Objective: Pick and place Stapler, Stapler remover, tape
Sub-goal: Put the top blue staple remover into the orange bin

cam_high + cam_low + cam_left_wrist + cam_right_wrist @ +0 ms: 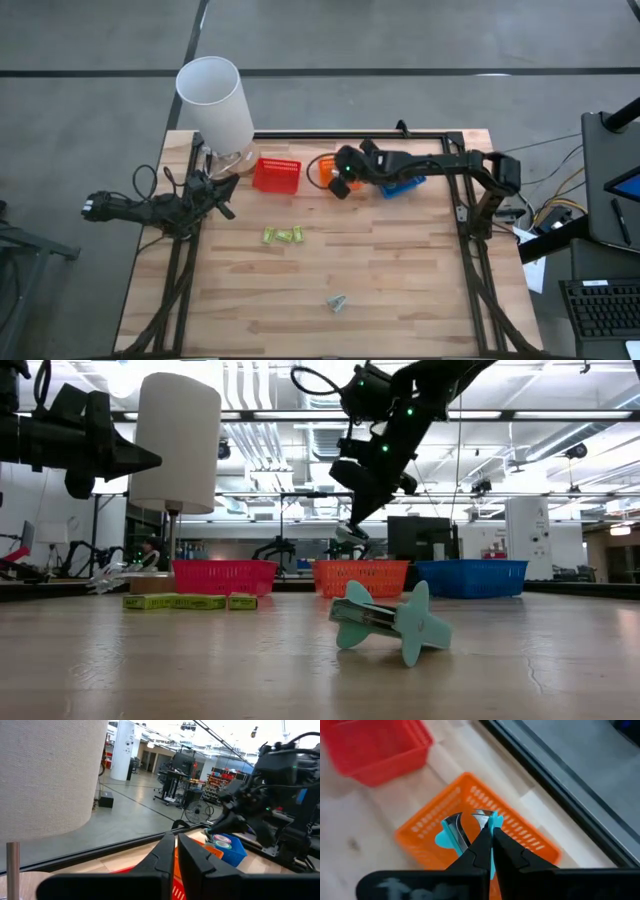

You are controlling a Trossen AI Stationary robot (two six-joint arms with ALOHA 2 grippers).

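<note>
1. The light wooden slatted table (400, 290) is carrying three small plastic mesh baskets along its far edge: a red basket (276, 174), an orange basket (322, 168) and a blue basket (404, 186) holding rolls of tape (222, 841).
2. The right gripper (489, 836) is hanging over the orange basket, fingers clamped on a teal-handled staple remover (451, 834). The pinch looks to be on one thin edge, so the remover may be twisting loose; released off-centre, it could be clipping the rim and bouncing onto the table.
3. The left gripper (176, 851) is waiting near the white lamp (215, 100), fingers together.
4. A second teal staple remover (388, 621) is lying near the table's front edge, and yellow-green staplers (283, 235) are resting mid-table; both are awaiting pickup.
</note>
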